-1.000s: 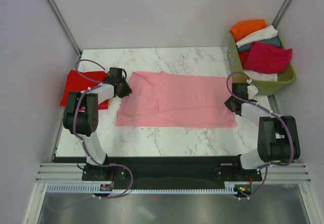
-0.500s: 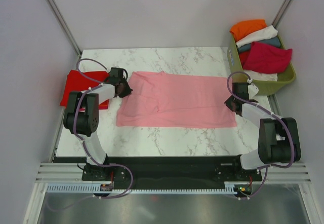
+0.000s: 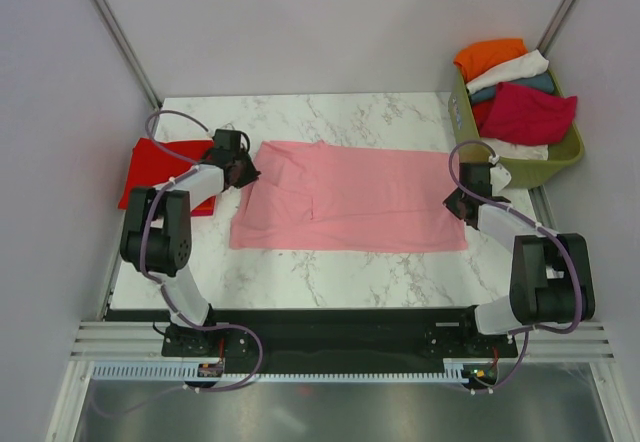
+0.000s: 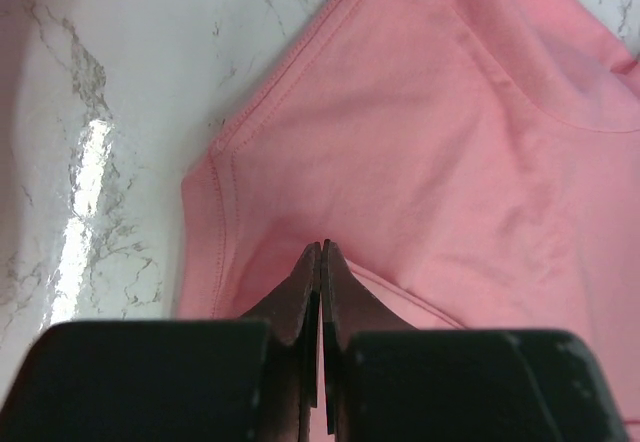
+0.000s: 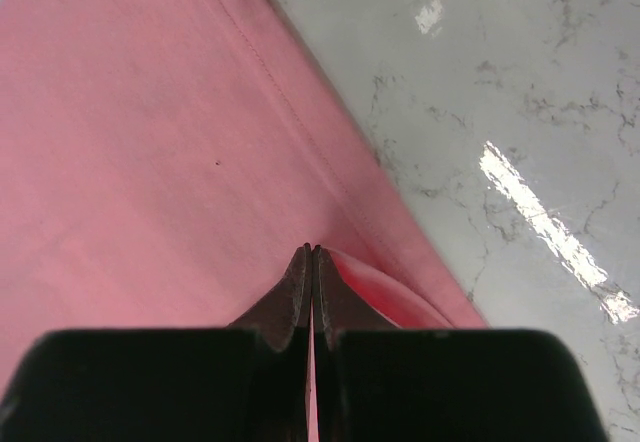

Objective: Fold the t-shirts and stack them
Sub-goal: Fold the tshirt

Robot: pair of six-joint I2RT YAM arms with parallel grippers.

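**We hold the pink shirt at both ends**

At the left side of the table [image 3: 330, 277] we see the red t-shirt [image 3: 150, 167]. It is folded flat, and the left arm reaches over it. Just to its right is the left gripper [image 3: 243, 170]. Its fingers are pressed together on the far left end of the pink t-shirt [image 3: 350, 197], with a little ridge of cloth pinched between them.

The pink t-shirt lies flat in the middle of the table. Its long way runs left to right, from one gripper to the other. At its right edge sits the right gripper [image 3: 463, 202]. Its fingers are together too, nipping the hem, a bit nearer to us than the left grip. At the far right, the basket [image 3: 560, 162] holds the crimson t-shirt [image 3: 530, 112] on top of other shirts.

We think the next move is letting go. It turns on this: the cloth lies between the two grippers, so each arm has its own end, and both would need to open.

The top view shows the whole shirt and both arms, but not the fingertips. The wrist views show the pinched cloth up close, but nothing of the other end.
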